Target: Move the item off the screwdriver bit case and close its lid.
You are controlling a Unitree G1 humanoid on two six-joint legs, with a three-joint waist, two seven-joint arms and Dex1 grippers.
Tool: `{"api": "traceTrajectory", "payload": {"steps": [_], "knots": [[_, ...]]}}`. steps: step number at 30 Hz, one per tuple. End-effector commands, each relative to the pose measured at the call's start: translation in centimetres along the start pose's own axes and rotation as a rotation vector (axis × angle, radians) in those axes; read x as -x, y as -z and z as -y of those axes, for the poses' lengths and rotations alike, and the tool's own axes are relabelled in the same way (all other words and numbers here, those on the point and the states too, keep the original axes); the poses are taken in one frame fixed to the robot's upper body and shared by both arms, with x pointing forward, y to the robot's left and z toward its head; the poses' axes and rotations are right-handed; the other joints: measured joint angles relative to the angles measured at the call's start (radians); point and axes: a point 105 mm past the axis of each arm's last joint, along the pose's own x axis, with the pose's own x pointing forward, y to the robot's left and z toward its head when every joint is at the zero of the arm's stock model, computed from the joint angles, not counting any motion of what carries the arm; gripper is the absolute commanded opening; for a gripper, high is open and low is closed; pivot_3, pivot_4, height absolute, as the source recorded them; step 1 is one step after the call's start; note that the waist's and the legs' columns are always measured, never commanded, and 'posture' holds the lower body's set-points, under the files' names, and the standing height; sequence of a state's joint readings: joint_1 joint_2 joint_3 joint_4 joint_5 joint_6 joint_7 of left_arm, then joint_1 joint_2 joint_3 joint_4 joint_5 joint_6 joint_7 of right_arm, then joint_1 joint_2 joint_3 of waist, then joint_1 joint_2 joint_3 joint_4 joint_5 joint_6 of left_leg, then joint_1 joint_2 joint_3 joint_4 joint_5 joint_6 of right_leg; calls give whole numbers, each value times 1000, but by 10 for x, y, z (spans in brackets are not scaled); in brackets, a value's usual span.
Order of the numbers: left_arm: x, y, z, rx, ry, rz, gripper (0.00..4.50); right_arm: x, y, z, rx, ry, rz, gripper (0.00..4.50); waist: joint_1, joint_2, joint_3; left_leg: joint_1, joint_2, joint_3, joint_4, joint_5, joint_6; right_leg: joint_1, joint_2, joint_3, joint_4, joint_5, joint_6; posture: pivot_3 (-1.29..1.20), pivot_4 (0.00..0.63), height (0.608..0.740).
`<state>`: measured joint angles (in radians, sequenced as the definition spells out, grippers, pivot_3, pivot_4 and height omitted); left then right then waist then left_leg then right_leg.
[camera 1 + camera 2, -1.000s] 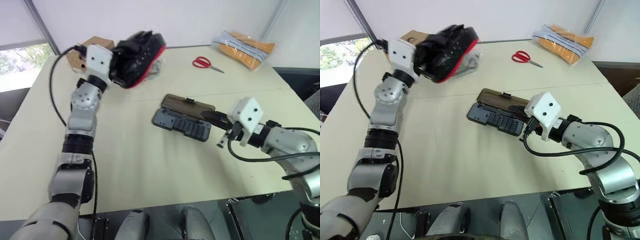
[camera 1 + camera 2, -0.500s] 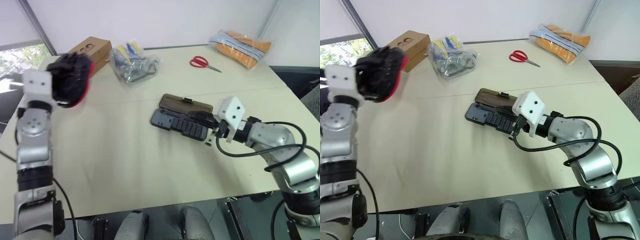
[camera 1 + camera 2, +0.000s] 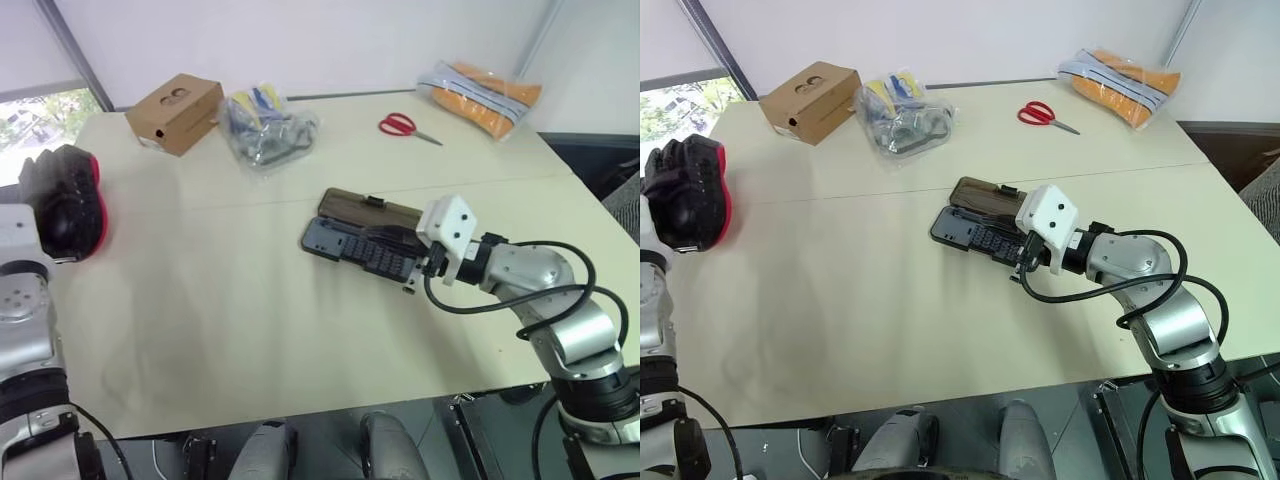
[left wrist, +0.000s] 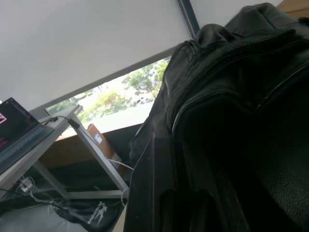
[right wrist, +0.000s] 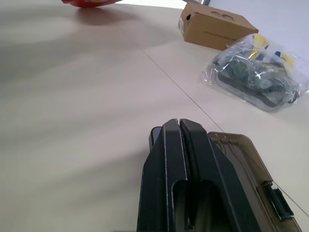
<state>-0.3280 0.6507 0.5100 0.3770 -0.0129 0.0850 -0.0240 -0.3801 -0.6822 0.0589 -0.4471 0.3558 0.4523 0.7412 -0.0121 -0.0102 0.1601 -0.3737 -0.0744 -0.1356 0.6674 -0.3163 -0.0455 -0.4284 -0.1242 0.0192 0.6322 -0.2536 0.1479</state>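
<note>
The item, a black padded mitt with a red rim, hangs over the table's far left edge, and my left gripper is shut on it. In the left wrist view the mitt shows behind the fingers. The screwdriver bit case lies at mid-table, its grey tray uncovered. Its smoky lid lies open flat on the far side of the tray. My right gripper is shut and empty, its fingers stretched well above the tray beside the lid.
A brown cardboard box and a clear bag of parts stand at the back left. Red scissors and an orange and grey package lie at the back right. Bare tabletop lies between mitt and case.
My left arm has swung the mitt left and down, from above the box and bag to the table's left edge. My right gripper has slid slightly left over the tray.
</note>
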Motion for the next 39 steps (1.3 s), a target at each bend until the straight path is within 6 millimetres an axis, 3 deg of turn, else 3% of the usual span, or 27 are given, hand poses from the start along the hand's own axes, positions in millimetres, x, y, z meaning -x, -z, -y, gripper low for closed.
{"api": "traceTrajectory", "payload": {"steps": [1, 5, 6, 8, 15, 22, 31, 39], "knots": [[1, 7, 8, 11, 48, -14, 47, 4, -12, 1, 42, 16, 32, 0, 0, 0, 0, 0, 0, 0, 0, 0, 0, 0, 0, 0, 0, 0, 0, 0, 150, 740], [2, 10, 33, 52, 160, -26, 47, 6, -12, 0, 41, 22, 29, 0, -1, 0, 0, 0, 0, 0, 0, 0, 0, 0, 0, 0, 0, 0, 0, 0, 150, 740], [1, 8, 38, 57, 186, -22, 318, 6, -12, 0, 42, 25, 27, 0, -1, 0, 0, 0, 0, 0, 0, 0, 0, 0, 0, 0, 0, 0, 0, 0, 150, 740], [1, 5, 45, 64, 216, -17, 998, 7, -12, 0, 42, 29, 25, 0, 1, 0, 0, 0, 0, 0, 0, 0, 0, 0, 0, 0, 0, 0, 0, 0, 150, 740], [4, -4, 65, 84, 323, -11, 4450, 10, -11, -1, 38, 45, 14, 0, 4, 0, 0, 0, 0, 0, 0, 0, 0, 0, -1, 0, 0, 0, 0, 0, 150, 740], [16, -24, 84, 85, 466, 26, 4450, 11, -10, -1, 36, 53, 11, 0, 1, 0, 0, 0, -1, 0, 0, 0, 0, 0, -1, 0, 0, 0, 0, 0, 150, 740], [42, -52, 92, 107, 620, 58, 4450, 9, -10, -1, 35, 47, 13, 0, -1, 0, 0, 0, 0, 0, 0, 0, 0, 0, -1, 0, 0, 0, 0, 0, 150, 740], [69, -96, 138, 236, 941, 132, 4450, 11, -10, 6, 51, 76, 5, 0, 0, 0, 0, 0, 0, 0, 0, 0, 0, 0, -1, 0, 0, 0, 0, 0, 150, 740]]}}
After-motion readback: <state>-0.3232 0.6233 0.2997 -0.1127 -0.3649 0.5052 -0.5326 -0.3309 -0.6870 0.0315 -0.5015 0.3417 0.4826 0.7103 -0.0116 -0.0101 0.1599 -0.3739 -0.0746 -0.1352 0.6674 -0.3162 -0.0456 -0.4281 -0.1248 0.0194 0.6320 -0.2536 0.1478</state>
